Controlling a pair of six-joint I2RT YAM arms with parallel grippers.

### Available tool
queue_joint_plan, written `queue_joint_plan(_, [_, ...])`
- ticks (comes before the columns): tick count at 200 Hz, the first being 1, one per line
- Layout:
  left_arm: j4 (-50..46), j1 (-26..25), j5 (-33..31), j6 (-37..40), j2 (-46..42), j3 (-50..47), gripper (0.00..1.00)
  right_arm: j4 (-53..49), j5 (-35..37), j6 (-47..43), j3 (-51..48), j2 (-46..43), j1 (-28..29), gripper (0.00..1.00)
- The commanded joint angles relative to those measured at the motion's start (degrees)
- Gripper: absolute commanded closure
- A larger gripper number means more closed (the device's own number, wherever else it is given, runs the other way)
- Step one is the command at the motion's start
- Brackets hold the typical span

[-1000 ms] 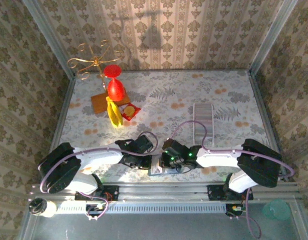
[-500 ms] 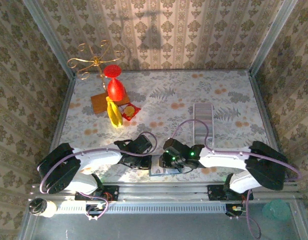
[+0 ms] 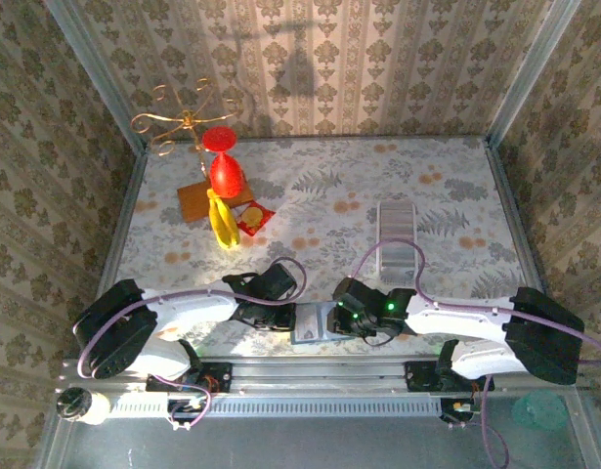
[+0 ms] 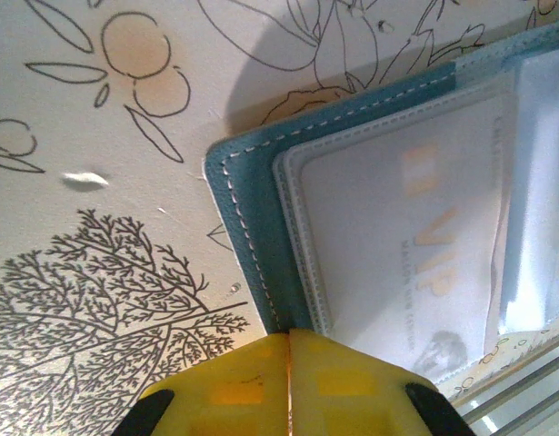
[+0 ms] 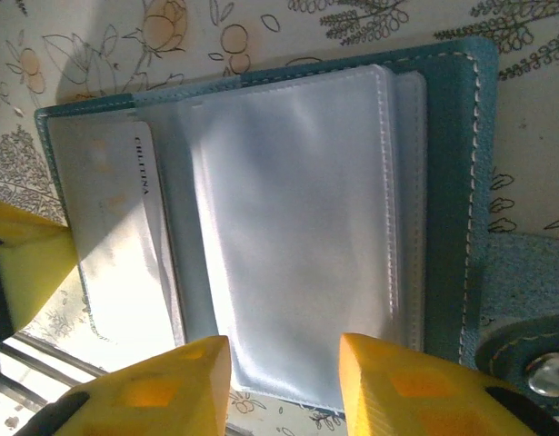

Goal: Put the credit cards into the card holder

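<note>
Three wallpapered walls [image 3: 378, 59], floral table [image 3: 320, 186], card holder [image 3: 310, 327] at near edge

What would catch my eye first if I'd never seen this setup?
Probably the teal card holder, lying open at the table's near edge with its clear sleeves catching the light. The right gripper hangs open over it, and the left gripper sits shut at its edge. Next, the red goblet and yellow banana stand out at the table's far left.
</note>
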Motion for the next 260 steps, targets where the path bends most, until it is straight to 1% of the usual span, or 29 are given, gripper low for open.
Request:
queue_joint_plan(1, [-1.32, 0.13, 0.84, -0.29, 0.6, -1.92, 0.92, -2.8, 2.1, 0.8, 0.92, 1.94, 0.43, 0.61])
queue_joint_plan(27, [-1.47, 0.09, 0.84, -0.29, 0.59, -1.83, 0.92, -1.1, 0.81, 0.66, 1.3, 3.83, 0.61, 0.6])
queue_joint_plan(47, [-1.44, 0.1, 0.84, -0.39, 0.59, -1.75, 0.92, -0.92, 0.33, 0.49, 1.98, 5.37, 0.69, 0.57])
queue_joint_plan(70, [-1.6, 0.09, 0.75, -0.47, 0.6, -1.75, 0.93, 0.59, -0.81, 0.29, 2.78, 5.98, 0.78, 0.56])
queue_joint_plan(76, [-1.61, 0.11, 0.74, -0.51, 0.61, -1.74, 0.93, 1.29, -1.07, 0.24, 2.96, 7.69, 0.79, 0.56])
queue_joint_plan(123, [-1.47, 0.58, 0.39, -1.12, -0.3, -2.16, 0.94, 7.13, -1.61, 0.29, 3.02, 7.08, 1.01, 0.54])
queue_joint_plan(143, [-0.53, 1.54, 0.94, -1.91, -1.71, -3.16, 0.94, 10.04, -2.04, 0.34, 2.45, 6.75, 1.12, 0.54])
queue_joint_plan(177, [4.83, 3.57, 5.01, -2.91, -3.78, -5.79, 0.91, 13.86, -2.74, 0.77, 1.74, 6.77, 1.23, 0.56])
queue_joint_plan(196, [7.03, 4.12, 6.57, -3.41, -4.07, -6.78, 0.91, 14.26, -2.9, 0.87, 1.83, 6.77, 1.29, 0.57])
queue_joint_plan(250, [9.7, 5.77, 7.96, -5.01, -5.43, -9.1, 0.91, 14.67, -3.6, 1.13, 2.0, 7.68, 1.36, 0.58])
queue_joint_plan(260, [10.35, 6.18, 8.14, -5.5, -5.84, -9.66, 0.91, 14.78, -3.77, 1.23, 2.08, 8.15, 1.4, 0.61])
